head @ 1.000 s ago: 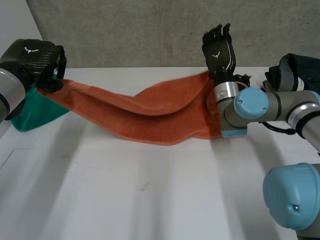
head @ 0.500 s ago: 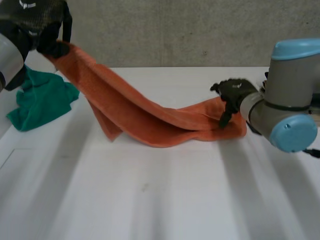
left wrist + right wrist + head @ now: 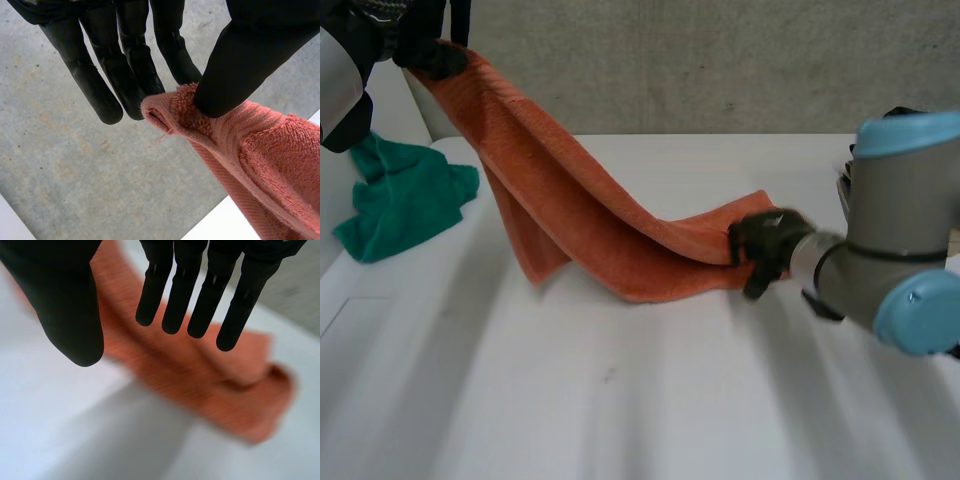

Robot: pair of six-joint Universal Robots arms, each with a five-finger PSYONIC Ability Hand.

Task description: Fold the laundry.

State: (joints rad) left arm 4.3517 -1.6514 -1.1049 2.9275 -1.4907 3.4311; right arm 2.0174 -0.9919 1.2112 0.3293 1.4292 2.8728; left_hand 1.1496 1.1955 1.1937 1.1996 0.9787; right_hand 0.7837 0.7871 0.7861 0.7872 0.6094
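An orange towel [image 3: 590,220] stretches from high at the back left down onto the white table [image 3: 620,400]. My left hand [image 3: 420,40] holds it up by one corner. In the left wrist view the thumb [image 3: 240,65] pinches that corner of the towel [image 3: 260,155] against the fingers. My right hand [image 3: 765,245] is low at the towel's other end, which lies on the table. Seen from the right wrist, that hand [image 3: 65,305] has straight fingers with the thumb apart, and it hovers over the towel [image 3: 220,375] with nothing in it.
A crumpled green cloth [image 3: 405,200] lies at the table's left edge, under my raised left arm. A grey concrete wall runs along the back of the table. The right arm's big joints stand over the right side of the table.
My left hand has lifted the towel's corner higher still. My right hand has swung down from upright behind the towel to its right end.
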